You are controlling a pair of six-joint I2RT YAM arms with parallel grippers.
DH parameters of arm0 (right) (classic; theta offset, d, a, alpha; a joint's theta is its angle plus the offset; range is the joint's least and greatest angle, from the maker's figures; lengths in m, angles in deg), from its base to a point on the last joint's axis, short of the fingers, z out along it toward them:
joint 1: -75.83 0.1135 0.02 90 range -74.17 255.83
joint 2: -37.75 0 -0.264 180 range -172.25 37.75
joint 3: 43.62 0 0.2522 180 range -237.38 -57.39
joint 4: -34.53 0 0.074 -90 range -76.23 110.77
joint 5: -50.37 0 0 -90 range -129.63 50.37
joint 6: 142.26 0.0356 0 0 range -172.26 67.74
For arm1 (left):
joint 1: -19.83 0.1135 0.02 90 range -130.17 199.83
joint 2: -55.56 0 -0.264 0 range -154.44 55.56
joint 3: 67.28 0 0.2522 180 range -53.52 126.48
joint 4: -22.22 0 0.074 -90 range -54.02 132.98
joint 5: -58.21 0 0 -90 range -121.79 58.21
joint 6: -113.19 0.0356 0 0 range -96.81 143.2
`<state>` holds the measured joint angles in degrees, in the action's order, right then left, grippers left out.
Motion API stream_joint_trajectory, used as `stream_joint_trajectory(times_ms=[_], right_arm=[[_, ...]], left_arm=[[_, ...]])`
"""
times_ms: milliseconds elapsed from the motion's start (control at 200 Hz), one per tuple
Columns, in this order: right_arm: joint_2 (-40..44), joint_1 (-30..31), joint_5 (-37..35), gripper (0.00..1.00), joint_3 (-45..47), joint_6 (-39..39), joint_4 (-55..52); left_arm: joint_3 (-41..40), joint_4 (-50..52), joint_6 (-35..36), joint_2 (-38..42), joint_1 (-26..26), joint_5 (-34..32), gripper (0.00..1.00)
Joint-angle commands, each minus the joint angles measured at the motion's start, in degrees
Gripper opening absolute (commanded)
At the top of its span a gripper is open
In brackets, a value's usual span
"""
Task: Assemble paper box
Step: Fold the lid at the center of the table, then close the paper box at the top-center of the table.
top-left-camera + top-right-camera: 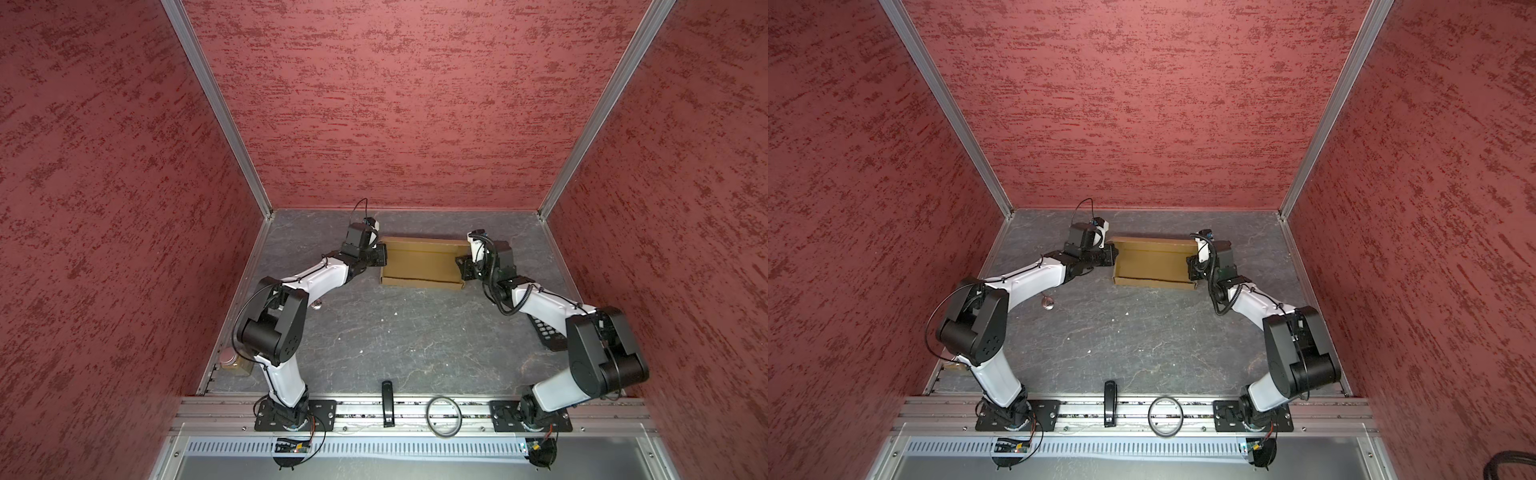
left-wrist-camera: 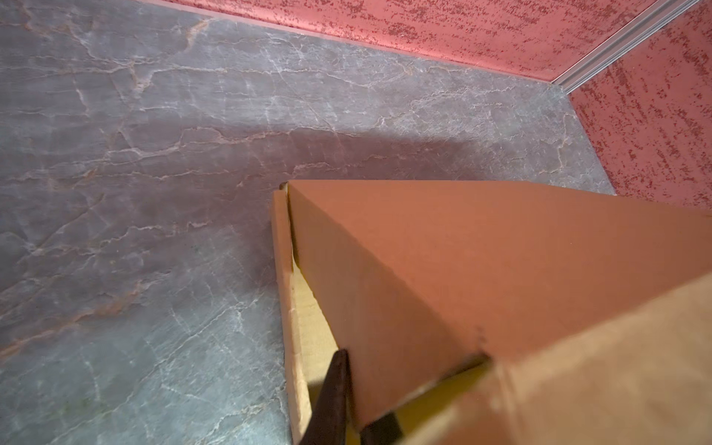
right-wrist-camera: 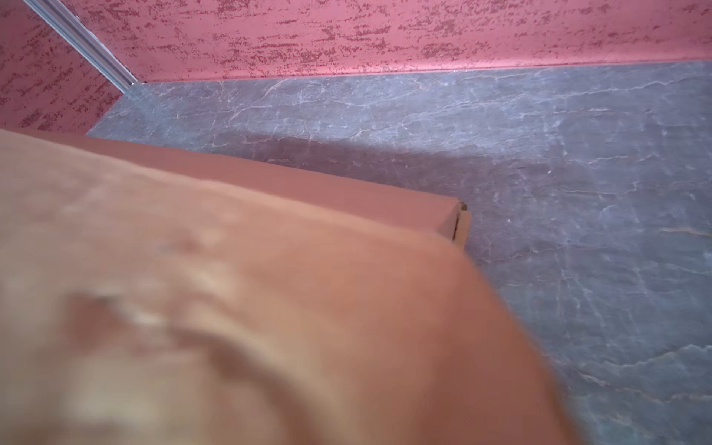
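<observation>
In both top views your paper box (image 1: 419,266) (image 1: 1152,266) is sitting as a shallow open tray on the grey table (image 1: 395,332), toward the far wall (image 1: 415,104), with its long side running left to right. The left claw (image 1: 380,255) is pressing in at the box's left end. The right claw (image 1: 464,266) is reaching over the right end wall, and from up here you cannot tell how wide either one is standing. In the left wrist view, two dark fingers (image 2: 334,397) are closing narrowly on the cardboard, one on each side of a folded wall's edge, so the left claw is holding the box. A thin outer flap is standing just beside that wall with a slim gap between them. In the right wrist view, blurred cardboard (image 3: 269,308) is filling most of the picture and hiding the fingers, while only the box's far corner is showing sharp against the table — you cannot tell whether the right claw is wide, narrow or gripping.
</observation>
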<state>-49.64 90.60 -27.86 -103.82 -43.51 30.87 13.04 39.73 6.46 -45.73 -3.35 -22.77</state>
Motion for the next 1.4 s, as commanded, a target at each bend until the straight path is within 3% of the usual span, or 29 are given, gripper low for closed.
stream_joint_trajectory(times_ms=[0, 386, 997, 1167, 1398], right_arm=[[2.87, 0.53, -0.06, 0.28, 0.74, 0.99, 2.00], [8.32, 0.62, 1.17, 0.37, 3.38, 2.04, -0.13], [28.41, 0.62, 7.26, 0.41, 10.41, 8.87, -5.29], [26.98, 0.61, 7.00, 0.40, 4.67, 9.12, -6.54], [15.56, 0.66, 6.22, 0.35, -14.10, 6.91, -17.12]], left_arm=[[-0.78, -1.17, -0.41, 1.69, -0.30, -1.48, 0.10], [-2.60, -2.29, -0.84, 1.76, -0.45, -4.04, 0.10], [-2.62, -2.63, -2.01, 0.90, -0.81, -4.89, 0.10], [-3.70, -2.79, -2.08, 1.84, -1.08, -4.98, 0.10], [-6.13, -3.60, -2.60, 4.41, -1.95, -5.56, 0.11]])
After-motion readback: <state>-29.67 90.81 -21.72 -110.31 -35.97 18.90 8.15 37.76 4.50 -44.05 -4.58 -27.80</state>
